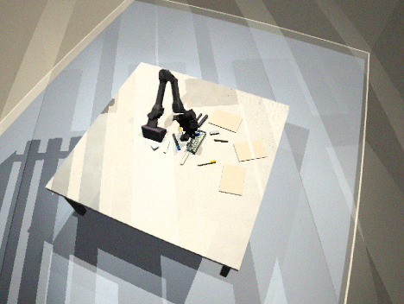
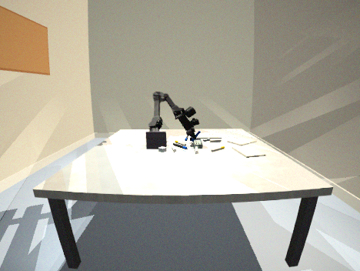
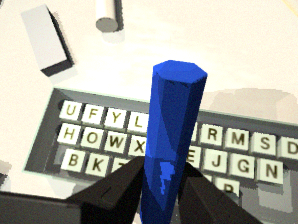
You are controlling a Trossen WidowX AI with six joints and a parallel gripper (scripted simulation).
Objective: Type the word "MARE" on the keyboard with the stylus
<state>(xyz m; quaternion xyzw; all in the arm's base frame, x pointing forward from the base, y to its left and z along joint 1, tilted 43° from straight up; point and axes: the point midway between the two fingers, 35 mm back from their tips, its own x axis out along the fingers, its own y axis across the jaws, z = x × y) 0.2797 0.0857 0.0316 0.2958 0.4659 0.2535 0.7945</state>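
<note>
The blue stylus [image 3: 175, 115] [image 2: 198, 135] is a six-sided rod. My gripper [image 3: 161, 166] [image 2: 192, 136] is shut on it, and its flat upper end points toward the wrist camera. The keyboard [image 3: 44, 150] [image 1: 196, 142] [image 2: 198, 144] is dark grey with pale lettered keys and lies under the gripper. In the wrist view the stylus crosses in front of the keys' middle. The M key [image 3: 238, 139] and R key [image 3: 212, 134] show to its right; the E key is partly covered and A is hidden. The stylus's lower tip is hidden, so I cannot tell whether it touches a key.
A pale block [image 3: 45, 40] [image 1: 214, 133] and a dark marker [image 1: 221, 140] lie beyond the keyboard. A blue-ended marker [image 1: 176, 142] lies toward the arm base. A yellow-ended pen [image 1: 207, 163] [image 2: 218, 148] and three flat tan pads [image 1: 225, 120] [image 1: 251, 150] [image 1: 232, 179] lie farther out.
</note>
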